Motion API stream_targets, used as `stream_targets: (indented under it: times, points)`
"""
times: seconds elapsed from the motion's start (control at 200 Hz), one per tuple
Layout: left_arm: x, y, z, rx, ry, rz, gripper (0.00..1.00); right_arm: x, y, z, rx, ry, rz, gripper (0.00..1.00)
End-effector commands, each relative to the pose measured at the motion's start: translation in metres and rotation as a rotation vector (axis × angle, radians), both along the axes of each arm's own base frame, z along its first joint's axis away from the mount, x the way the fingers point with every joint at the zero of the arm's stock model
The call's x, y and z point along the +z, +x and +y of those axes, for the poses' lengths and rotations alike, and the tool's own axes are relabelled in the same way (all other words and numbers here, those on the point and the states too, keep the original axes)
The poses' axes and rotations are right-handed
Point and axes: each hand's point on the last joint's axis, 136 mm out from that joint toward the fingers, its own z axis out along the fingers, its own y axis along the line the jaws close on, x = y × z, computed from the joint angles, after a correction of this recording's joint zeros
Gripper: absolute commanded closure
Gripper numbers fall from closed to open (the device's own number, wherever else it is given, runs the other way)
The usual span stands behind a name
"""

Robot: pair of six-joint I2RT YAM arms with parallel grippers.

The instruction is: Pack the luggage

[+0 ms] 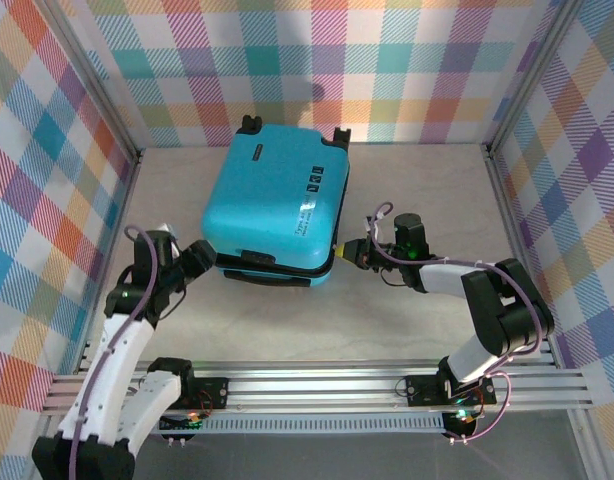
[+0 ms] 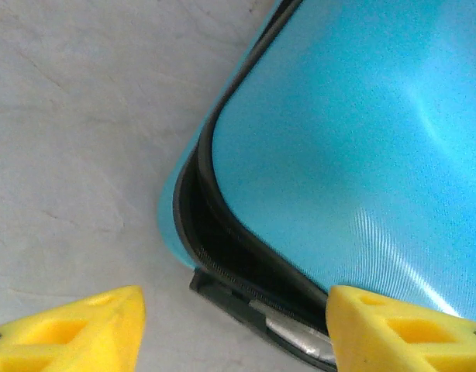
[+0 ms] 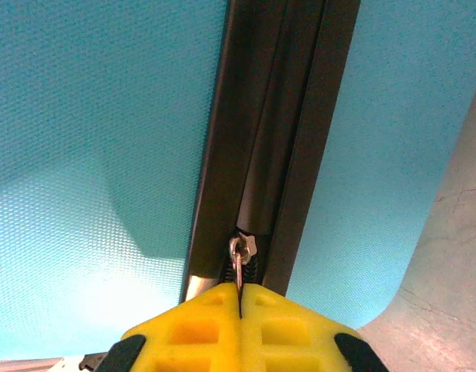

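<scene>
At the lower left of the top view, the left pincer [image 1: 205,258] sat against the near left corner of the suitcase [image 1: 277,200]. In its wrist view the left pincer [image 2: 234,298] stood open, one yellow finger [image 2: 75,329] at the bottom left over bare desk [image 2: 75,132] and the other at the bottom right under the turquoise lid. Between them the corner seam gaped a little, showing only darkness inside; what the suitcase held could not be told.

The suitcase lay flat on the desk [image 1: 427,190] in the upper middle of the top view, lid down, black wheels [image 1: 251,124] toward the back wall and small dark labels [image 1: 314,183] on its right side.

To the right, the right pincer [image 1: 345,250] met the suitcase's near right corner. From its wrist, the right pincer [image 3: 239,291] was closed, pinching the metal zipper pull [image 3: 239,256] on the black zipper band [image 3: 277,116] between the two turquoise shells.
</scene>
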Motion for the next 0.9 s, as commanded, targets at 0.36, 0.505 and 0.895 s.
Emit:
stream_targets:
  times: [0.36,0.505,0.895]
  points:
    - [-0.015,-0.010,-0.078,-0.301,-0.074,-0.056,0.45,0.001,-0.004,0.017,0.082,0.164,0.188,1.00]
    - [-0.028,-0.004,-0.121,-0.434,-0.069,-0.067,0.49,-0.003,-0.009,0.015,0.073,0.175,0.249,1.00]
    - [-0.077,0.013,-0.177,-0.517,-0.008,-0.006,0.53,-0.001,-0.018,-0.005,0.044,0.161,0.300,1.00]
